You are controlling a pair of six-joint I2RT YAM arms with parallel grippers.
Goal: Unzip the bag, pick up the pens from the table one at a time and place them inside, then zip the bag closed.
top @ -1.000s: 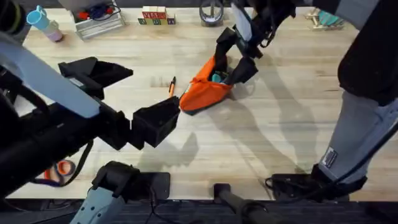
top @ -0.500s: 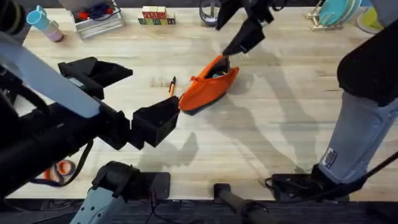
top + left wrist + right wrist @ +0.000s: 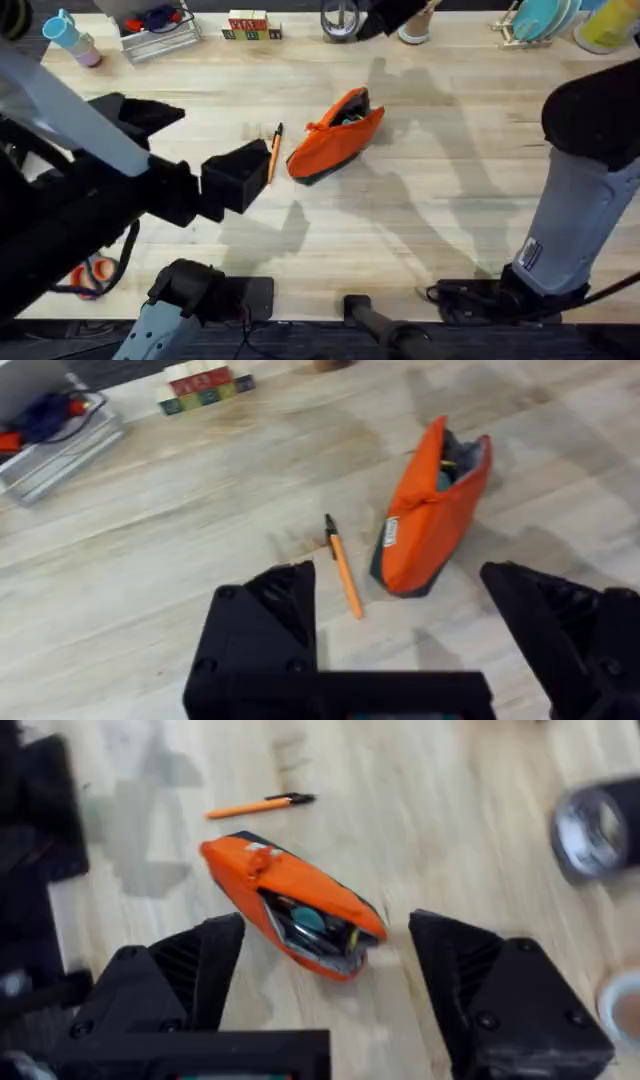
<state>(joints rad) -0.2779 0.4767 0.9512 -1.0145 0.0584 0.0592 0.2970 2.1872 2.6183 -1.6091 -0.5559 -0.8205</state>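
The orange bag [image 3: 335, 137] lies slanted in the middle of the table [image 3: 450, 180], its zipper end gaping open with teal contents showing inside [image 3: 305, 920]. One orange pen [image 3: 274, 148] with a black end lies just left of it on the wood, apart from the bag. My left gripper [image 3: 410, 630] hangs open above the table, near the pen [image 3: 343, 565] and the bag [image 3: 432, 500], holding nothing. My right gripper [image 3: 330, 980] is open too, raised above the bag [image 3: 270, 885] with the pen [image 3: 255, 807] beyond it.
Along the far edge stand a blue cup [image 3: 65, 30], a wire tray [image 3: 155, 30], toy blocks [image 3: 245, 25], a tape roll [image 3: 340, 18] and a dish rack [image 3: 540, 20]. Orange-handled scissors [image 3: 95, 272] lie near the left arm's base. The wood right of the bag is bare.
My right gripper has let go of the bag's open end and lifted away toward the far edge. The bag is still plump. The left arm has shifted slightly left.
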